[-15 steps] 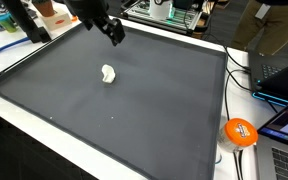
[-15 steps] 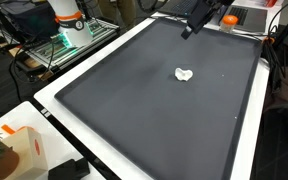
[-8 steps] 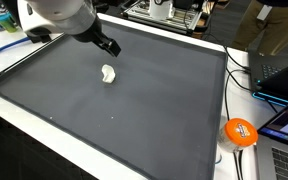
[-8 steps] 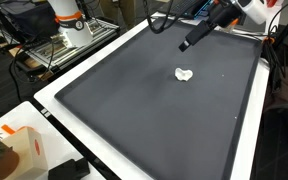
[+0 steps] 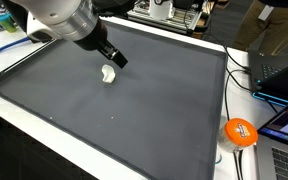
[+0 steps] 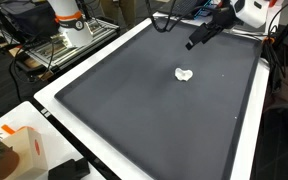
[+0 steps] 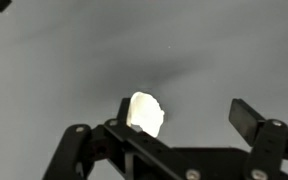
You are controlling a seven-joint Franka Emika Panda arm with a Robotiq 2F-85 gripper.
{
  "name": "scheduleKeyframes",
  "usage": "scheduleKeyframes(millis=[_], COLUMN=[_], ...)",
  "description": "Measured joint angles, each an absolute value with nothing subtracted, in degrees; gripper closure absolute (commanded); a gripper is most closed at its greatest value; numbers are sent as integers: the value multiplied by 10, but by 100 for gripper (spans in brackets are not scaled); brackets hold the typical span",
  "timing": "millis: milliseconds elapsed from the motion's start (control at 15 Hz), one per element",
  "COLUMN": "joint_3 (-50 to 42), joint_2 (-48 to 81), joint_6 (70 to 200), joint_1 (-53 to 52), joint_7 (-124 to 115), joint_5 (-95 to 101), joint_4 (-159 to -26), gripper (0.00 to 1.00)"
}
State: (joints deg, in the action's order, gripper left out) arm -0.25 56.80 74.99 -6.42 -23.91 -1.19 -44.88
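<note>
A small white crumpled lump (image 5: pixel 108 74) lies on the dark grey table mat (image 5: pixel 154 110); it also shows in an exterior view (image 6: pixel 185 74). My gripper (image 5: pixel 118 59) hovers just above and beside the lump, and it also shows in an exterior view (image 6: pixel 192 43). In the wrist view the gripper (image 7: pixel 189 115) is open and empty. The lump (image 7: pixel 145 113) shows below it, close to one finger, with bare mat (image 7: pixel 74 60) around it.
The mat has a dark border (image 6: pixel 94 60). An orange-lidded jar (image 5: pixel 239 132) and laptops (image 5: pixel 284 75) lie past one edge. A robot base with an orange band (image 6: pixel 68 20) and a rack stand at another side. A white box (image 6: pixel 14 150) sits near a corner.
The arm has swung over the mat and come down toward the white lump. The lump has not moved.
</note>
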Motion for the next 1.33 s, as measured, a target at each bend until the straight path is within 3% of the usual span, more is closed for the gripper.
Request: scheduleKeyframes(millis=[333,1333], joint_3=[-10,-15], joint_2=[569,583], joint_6=[838,843], joint_1=[-64,-68], joint_7=[-276,-153], joint_5=[-12,47], joint_4=[-450,-451], gripper=[0,0])
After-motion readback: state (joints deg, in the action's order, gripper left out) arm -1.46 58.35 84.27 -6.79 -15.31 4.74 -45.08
